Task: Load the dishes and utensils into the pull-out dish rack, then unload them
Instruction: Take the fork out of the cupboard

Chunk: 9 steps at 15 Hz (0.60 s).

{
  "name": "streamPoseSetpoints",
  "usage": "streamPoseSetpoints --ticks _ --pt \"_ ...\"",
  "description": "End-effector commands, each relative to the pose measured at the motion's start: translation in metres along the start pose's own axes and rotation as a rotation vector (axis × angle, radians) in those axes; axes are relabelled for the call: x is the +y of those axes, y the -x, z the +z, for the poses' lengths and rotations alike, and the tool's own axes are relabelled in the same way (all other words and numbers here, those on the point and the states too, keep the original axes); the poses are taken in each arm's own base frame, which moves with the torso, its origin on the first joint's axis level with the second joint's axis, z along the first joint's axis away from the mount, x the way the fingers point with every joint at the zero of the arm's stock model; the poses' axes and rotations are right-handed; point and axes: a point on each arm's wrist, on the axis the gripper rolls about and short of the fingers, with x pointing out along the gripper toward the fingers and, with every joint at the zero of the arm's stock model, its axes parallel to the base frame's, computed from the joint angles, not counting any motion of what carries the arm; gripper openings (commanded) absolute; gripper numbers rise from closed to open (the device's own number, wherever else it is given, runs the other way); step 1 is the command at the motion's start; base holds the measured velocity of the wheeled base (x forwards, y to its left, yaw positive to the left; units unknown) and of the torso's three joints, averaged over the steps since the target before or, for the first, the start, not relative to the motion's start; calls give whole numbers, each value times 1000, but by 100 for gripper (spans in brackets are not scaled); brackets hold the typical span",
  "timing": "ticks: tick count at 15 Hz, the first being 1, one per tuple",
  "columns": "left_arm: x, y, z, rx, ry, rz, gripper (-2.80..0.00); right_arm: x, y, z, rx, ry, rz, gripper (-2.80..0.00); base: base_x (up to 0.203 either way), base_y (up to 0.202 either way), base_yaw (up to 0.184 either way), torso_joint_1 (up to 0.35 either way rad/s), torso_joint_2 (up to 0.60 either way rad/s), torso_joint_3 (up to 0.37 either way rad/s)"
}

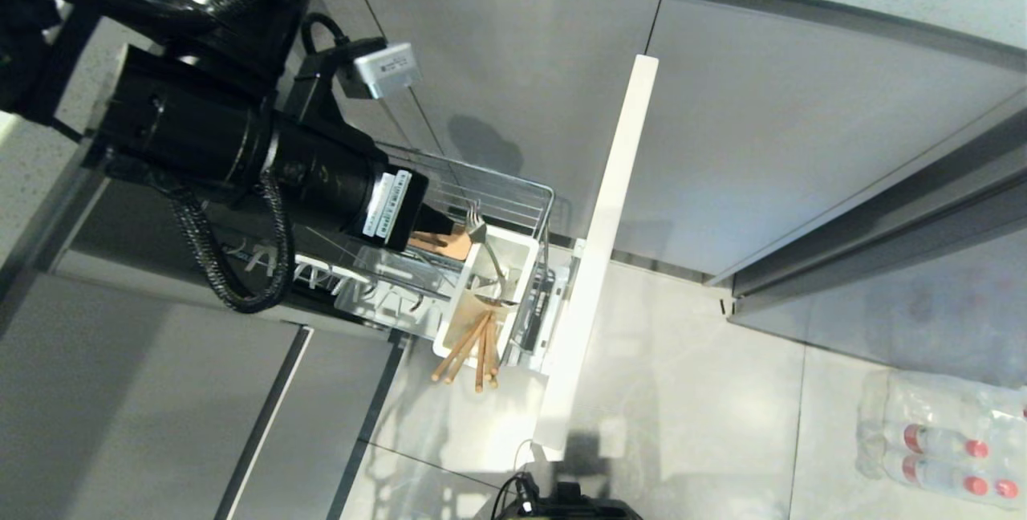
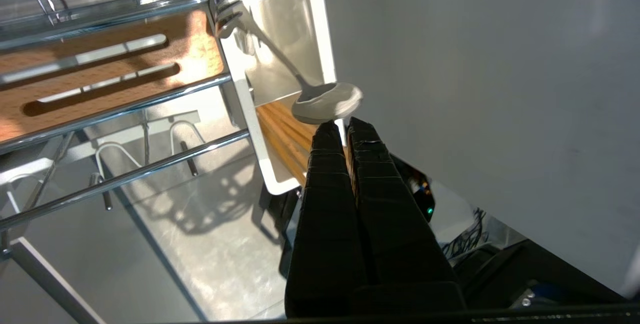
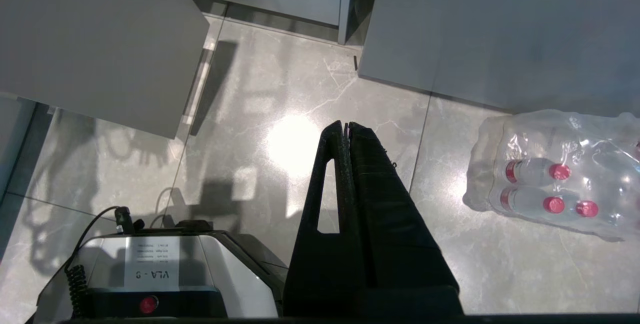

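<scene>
Showing "VLA - 9": base label [image 3: 150, 259]

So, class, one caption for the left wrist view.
Shut left gripper is close to the fork at the utensil cup.

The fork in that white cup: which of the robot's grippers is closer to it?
The left. The left gripper is close to the fork in the white cup. The right gripper hangs over the bare floor, far from the rack.
</scene>
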Motion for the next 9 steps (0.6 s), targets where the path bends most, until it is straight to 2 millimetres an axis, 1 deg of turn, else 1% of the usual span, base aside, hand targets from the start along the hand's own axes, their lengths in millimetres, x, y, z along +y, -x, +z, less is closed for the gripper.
streamPoseSetpoints --ticks 1,4,5,9 --pt "0 -18 -1 41 -1 11 -280 0 0 0 0 0 -1 -280 0 0 0 0 0 0" --pt "3 -21 -1 53 -3 84 -280 0 0 0 0 0 -1 -280 0 0 0 0 0 0" --pt "3 -25 -1 57 -3 87 0 0 0 0 0 0 1 -280 0 0 0 0 0 0" --pt "8 -49 7 23 27 115 0 0 0 0 0 0 0 -280 0 0 0 0 0 0"
